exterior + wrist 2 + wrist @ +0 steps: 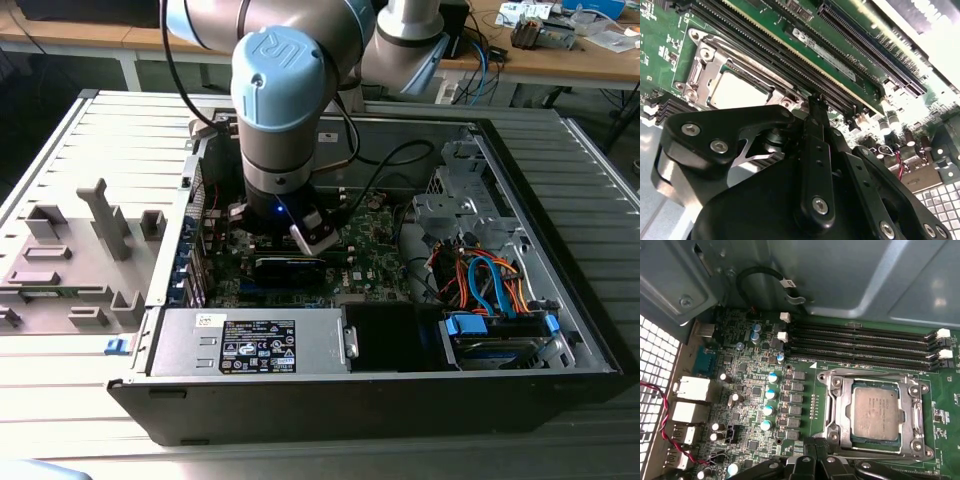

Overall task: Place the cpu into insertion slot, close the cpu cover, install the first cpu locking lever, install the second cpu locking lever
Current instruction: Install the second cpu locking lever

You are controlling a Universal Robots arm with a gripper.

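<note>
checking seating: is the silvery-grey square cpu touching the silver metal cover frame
Touching: in the first wrist view the cpu sits inside the cover frame, whose edges overlap its rim.

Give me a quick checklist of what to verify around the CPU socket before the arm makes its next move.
1. The cpu seated in the insertion slot: ok, it lies flat and square inside it in the first wrist view.
2. The cpu cover down over the chip: ok, the frame lies flat around the chip.
3. Locking levers latched: cannot tell.
4. The pincer at the socket: ok, its tip sits right at the socket's edge.
5. The pincer empty: ok, nothing shows at its tip.
6. Loose items on the socket: ok, none on the chip or frame.
</note>
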